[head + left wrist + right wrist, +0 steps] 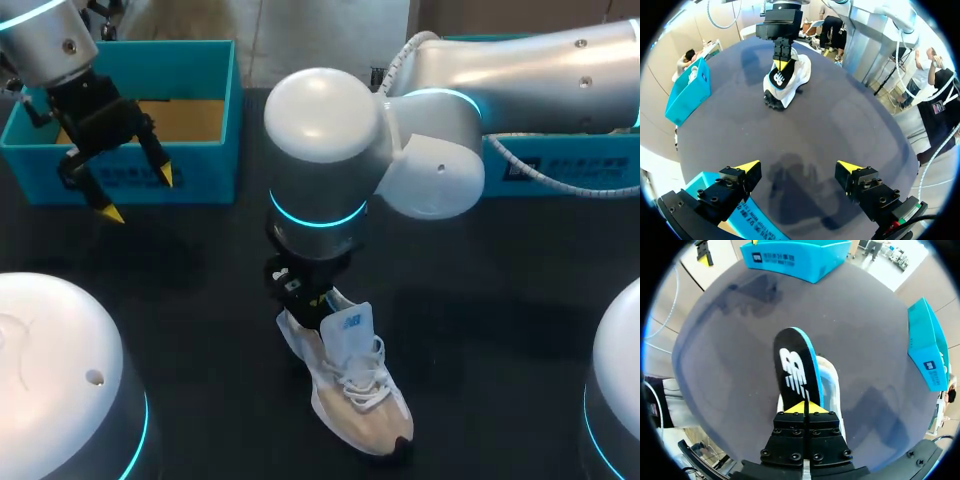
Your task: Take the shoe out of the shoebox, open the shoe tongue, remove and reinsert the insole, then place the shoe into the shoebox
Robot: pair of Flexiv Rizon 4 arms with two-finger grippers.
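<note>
One insole (795,370) is pressed from above by the closed right hand (804,407), already partly in the shoe (355,395) lying mid-desk (500,330). Best to keep it lined up with the shoe's opening and move slowly, so the shoe doesn't tip. The left hand (798,166) hangs open by the shoebox (200,180), well apart.

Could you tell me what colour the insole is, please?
The insole is black with a blue edge; right wrist view shows it best.
</note>
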